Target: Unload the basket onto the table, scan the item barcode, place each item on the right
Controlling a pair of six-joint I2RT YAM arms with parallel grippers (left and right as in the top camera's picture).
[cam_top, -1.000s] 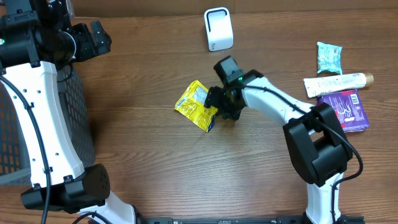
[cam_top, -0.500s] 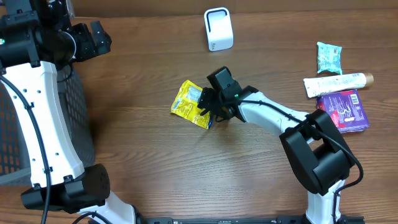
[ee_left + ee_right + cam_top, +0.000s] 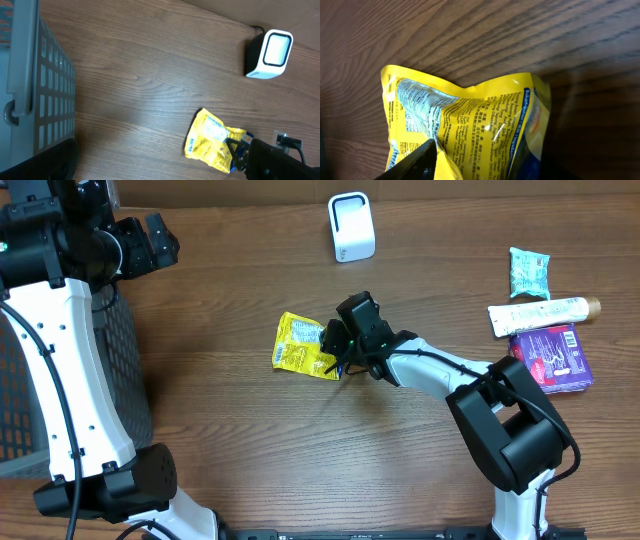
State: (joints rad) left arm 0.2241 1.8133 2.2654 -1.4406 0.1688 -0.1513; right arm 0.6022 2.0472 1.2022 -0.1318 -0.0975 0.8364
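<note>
Now, right claw [image 3: 335, 357] at the right edge of the crinkled yellow foil packet [image 3: 298, 343], one finger [image 3: 416, 161] touching it. Clamped or not? Can't tell.

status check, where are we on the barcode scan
Left gripper open, clear of the work. Right gripper at edge of yellow packet, grip unconfirmed. Packet on the table, not yet at the white scanner. Nothing between them.

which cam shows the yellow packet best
The right wrist view: the yellow packet is large and close, with its printed panel facing the lens. Overhead shows it small, at the right end effector. The left wrist view shows it small near the bottom edge.
</note>
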